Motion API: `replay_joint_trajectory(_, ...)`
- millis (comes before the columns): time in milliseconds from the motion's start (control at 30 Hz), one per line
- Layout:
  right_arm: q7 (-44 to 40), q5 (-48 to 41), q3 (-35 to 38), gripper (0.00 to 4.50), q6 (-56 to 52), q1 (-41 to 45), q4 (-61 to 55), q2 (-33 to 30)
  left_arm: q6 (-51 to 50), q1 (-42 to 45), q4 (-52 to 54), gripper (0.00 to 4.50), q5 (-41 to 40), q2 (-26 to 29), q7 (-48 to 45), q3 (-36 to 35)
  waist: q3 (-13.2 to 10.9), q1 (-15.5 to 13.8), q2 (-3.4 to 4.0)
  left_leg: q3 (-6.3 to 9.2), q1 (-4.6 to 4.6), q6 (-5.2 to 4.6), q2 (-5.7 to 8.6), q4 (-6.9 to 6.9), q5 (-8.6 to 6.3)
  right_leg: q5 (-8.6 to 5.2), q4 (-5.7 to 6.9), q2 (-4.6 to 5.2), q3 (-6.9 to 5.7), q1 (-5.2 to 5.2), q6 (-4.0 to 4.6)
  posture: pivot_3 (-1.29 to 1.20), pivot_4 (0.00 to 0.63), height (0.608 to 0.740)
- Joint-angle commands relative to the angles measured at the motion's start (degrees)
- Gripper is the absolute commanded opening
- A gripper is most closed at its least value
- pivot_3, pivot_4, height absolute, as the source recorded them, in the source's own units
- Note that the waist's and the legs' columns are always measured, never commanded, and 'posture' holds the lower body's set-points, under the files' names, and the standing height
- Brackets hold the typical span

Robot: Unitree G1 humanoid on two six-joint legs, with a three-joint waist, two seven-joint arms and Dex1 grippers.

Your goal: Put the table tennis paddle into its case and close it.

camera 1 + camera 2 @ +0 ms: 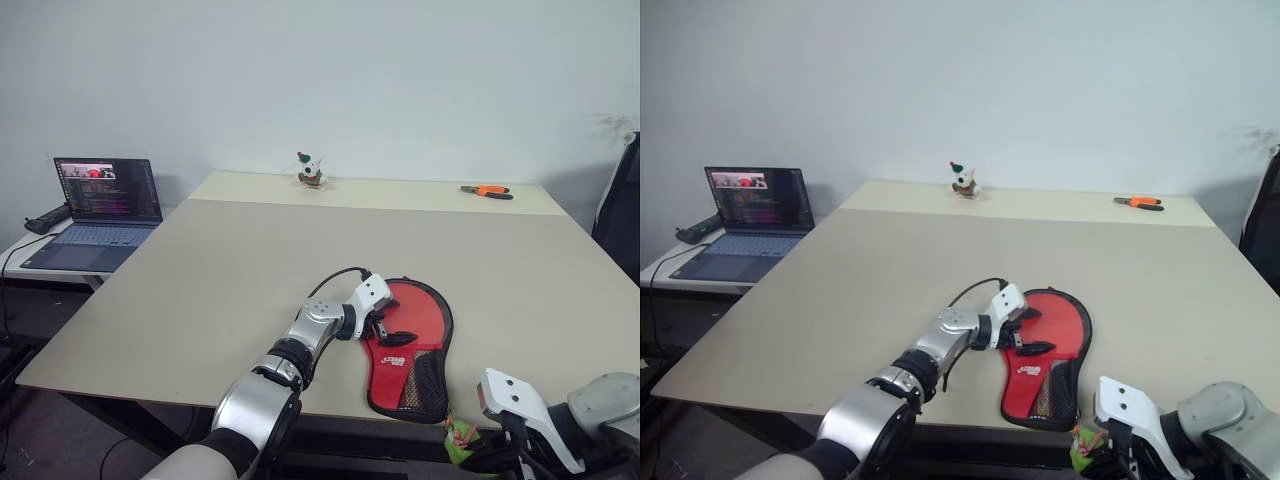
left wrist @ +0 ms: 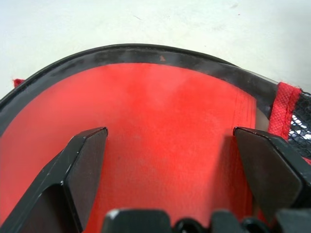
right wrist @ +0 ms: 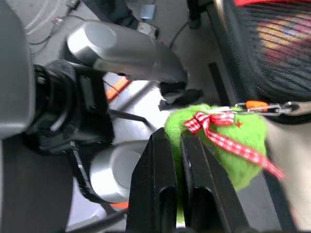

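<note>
The case (image 1: 420, 330) lies flat near the table's front edge, red side up, with a black rim, white lettering and black mesh at its narrow end. My left gripper (image 1: 394, 329) is open, its fingers (image 2: 85, 160) spread over the red face inside the rim (image 2: 146, 54). The fluffy green zipper tag (image 3: 223, 141) with a red checked ribbon hangs off the narrow end past the table edge. My right gripper (image 3: 176, 138) is shut on that tag (image 1: 460, 438), below the table's edge. The paddle is hidden.
An open laptop (image 1: 95, 215) sits on a side desk at the left. At the far edge of the table (image 1: 250, 260) stand a small toy figure (image 1: 311, 172) and orange-handled pliers (image 1: 487, 190). A dark chair (image 1: 622, 210) is at the right.
</note>
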State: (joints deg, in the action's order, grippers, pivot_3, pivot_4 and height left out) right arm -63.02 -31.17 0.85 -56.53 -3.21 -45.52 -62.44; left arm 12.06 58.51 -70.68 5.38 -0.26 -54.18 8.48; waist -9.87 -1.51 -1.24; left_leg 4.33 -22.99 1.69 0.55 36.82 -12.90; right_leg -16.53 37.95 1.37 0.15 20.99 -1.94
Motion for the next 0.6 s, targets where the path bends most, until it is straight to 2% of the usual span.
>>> replay_joint_trajectory(33,0.14,-4.58,-4.1,0.06,-0.69,0.57,-4.55,1.48,-0.51,-0.99,-2.58,4.5,2.94,-1.24,2.24,2.0,0.0,0.0,0.0,0.02,0.0,0.0,0.0,0.01,0.0,0.0,0.0,0.0,-0.03,-0.01,0.0,0.0,0.15,0.74)
replay_joint_trajectory(600,4.57,-7.89,-12.94,0.06,-1.61,8.31,-8.42,7.61,-0.02,-0.23,-2.81,4.5,3.92,-2.02,3.82,2.24,-0.01,0.2,-0.02,0.4,0.05,0.01,-0.03,-0.02,0.0,-0.03,-0.22,0.02,-0.53,-0.32,0.05,0.0,0.15,0.74)
